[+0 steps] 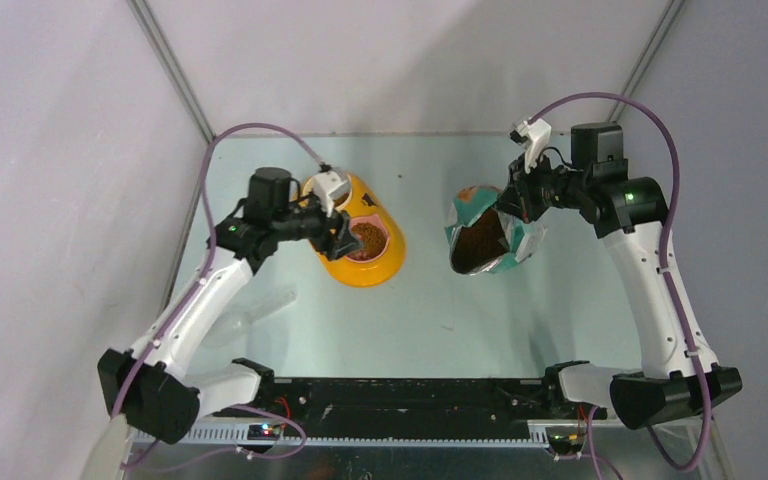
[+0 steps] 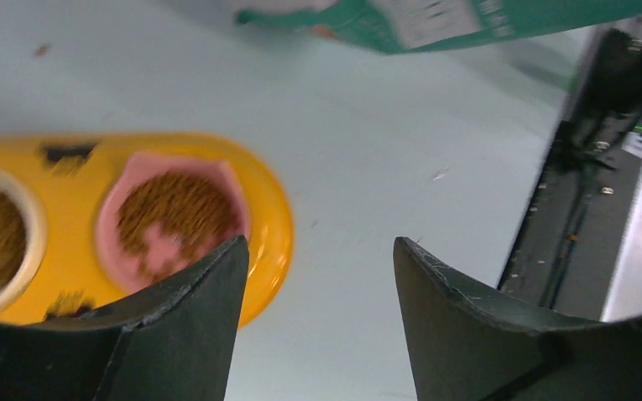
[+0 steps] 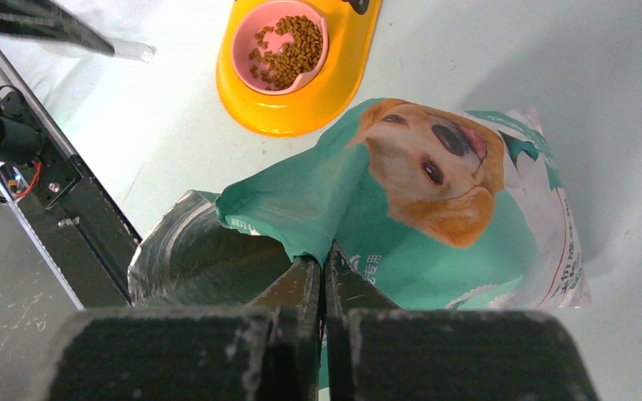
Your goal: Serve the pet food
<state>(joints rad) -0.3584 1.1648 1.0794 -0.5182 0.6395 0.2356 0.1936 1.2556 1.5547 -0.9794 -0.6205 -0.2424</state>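
There's pet food (image 3: 291,50) in the pink bowl (image 3: 241,58) of the yellow feeder (image 3: 301,113), the left claw (image 2: 318,251) hanging released and empty just above it, while right of the feeder the right claw (image 3: 324,259) pinches the rim of the pouch (image 3: 401,251), and a slipping pinch could dump the rest over the worktop (image 3: 175,125).

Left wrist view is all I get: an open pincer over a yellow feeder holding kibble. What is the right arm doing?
Observer: The right pincer is shut on the opened rim of the green pouch.
Operator: Any food left inside?
Observer: Yes, the top view shows a brown heap of kibble in its mouth.
Operator: And the scoop?
Observer: A clear scoop lies loose on the table, held by neither pincer.
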